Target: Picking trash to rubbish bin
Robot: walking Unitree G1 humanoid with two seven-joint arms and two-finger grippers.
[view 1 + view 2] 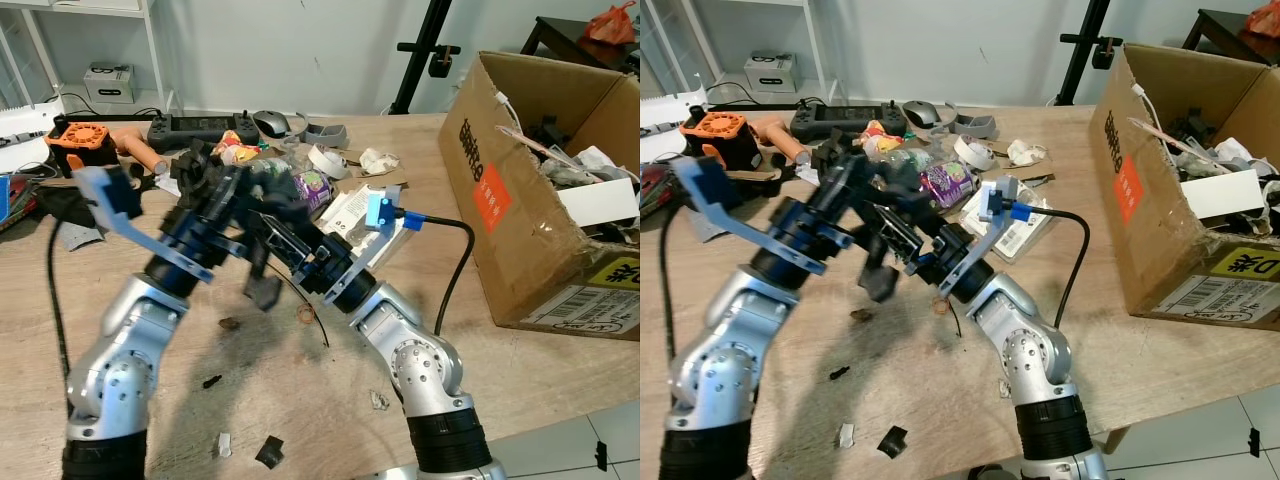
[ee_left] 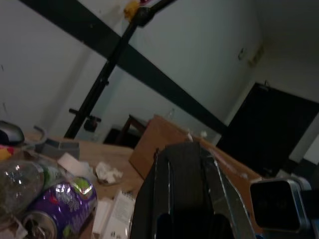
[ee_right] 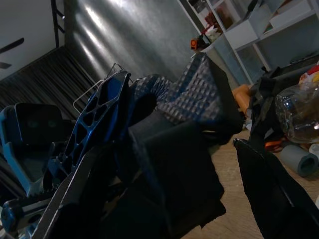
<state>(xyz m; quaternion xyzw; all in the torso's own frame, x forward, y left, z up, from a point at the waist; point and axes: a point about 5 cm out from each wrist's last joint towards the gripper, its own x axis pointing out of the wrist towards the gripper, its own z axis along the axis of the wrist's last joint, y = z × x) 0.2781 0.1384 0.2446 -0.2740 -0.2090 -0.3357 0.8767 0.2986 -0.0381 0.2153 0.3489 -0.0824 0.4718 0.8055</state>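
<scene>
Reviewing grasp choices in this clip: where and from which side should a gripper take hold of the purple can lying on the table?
Grip the purple can across its round body, midway along, probably from above with a finger on each long side. It lies on its side on the wooden table, among a clear bottle and other litter, so its ends are crowded.

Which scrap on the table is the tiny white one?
The white scrap lies at the near edge of the wooden table, just left of the flat black scrap. The other small bits there are dark, so its pale colour sets it apart.

Silver jointed arms, black cuffs, blue brackets, black jaws.
</scene>
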